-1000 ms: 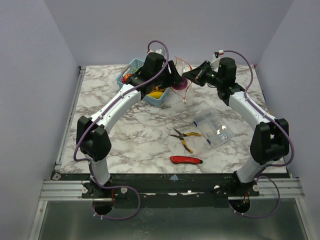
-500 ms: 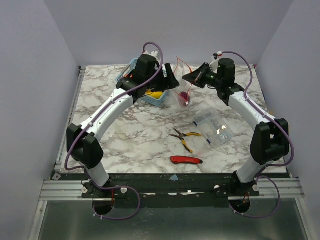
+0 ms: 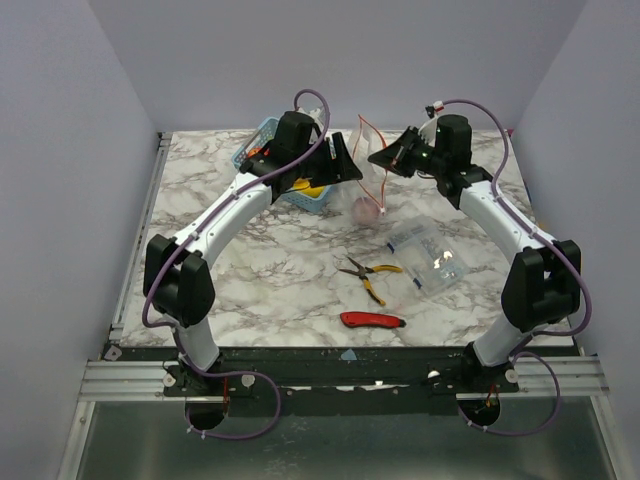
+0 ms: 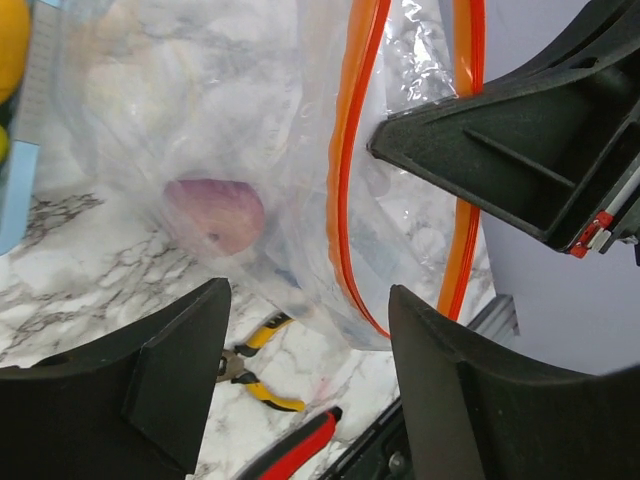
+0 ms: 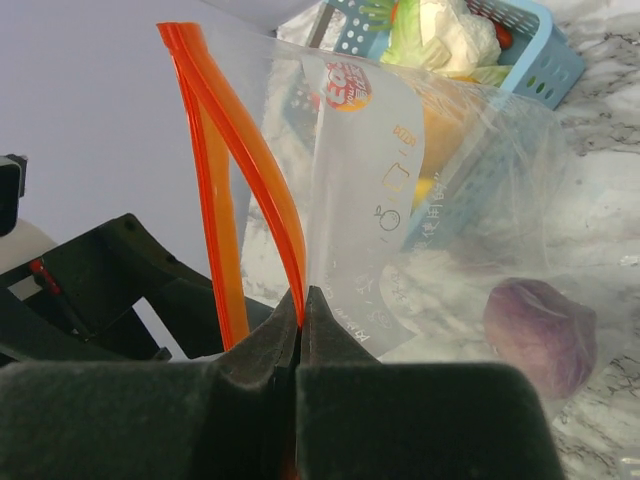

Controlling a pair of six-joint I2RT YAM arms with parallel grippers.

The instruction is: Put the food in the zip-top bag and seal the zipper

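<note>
The zip-top bag (image 3: pixel 370 180) hangs by its mouth between my two grippers, and its bottom is above the table. My right gripper (image 5: pixel 302 300) is shut on the red-orange zipper (image 5: pixel 262 185) strip on one side of the open mouth. A purple toy food (image 5: pixel 540 335) lies in the bottom of the bag; it also shows in the left wrist view (image 4: pixel 215 212). My left gripper (image 4: pixel 305 300) is open and empty, just beside the bag's mouth. More food (image 5: pixel 430 30), green, white and yellow, lies in the light blue basket (image 3: pixel 262 140).
Yellow-handled pliers (image 3: pixel 368 272), a red-handled utility knife (image 3: pixel 372 320) and a stiff clear packet (image 3: pixel 428 255) lie on the marble table nearer the front. The basket stands at the back under my left arm.
The purple food has left my left gripper and dropped to the bottom of the bag. The left gripper is now open. The right gripper still holds the zipper strip.
</note>
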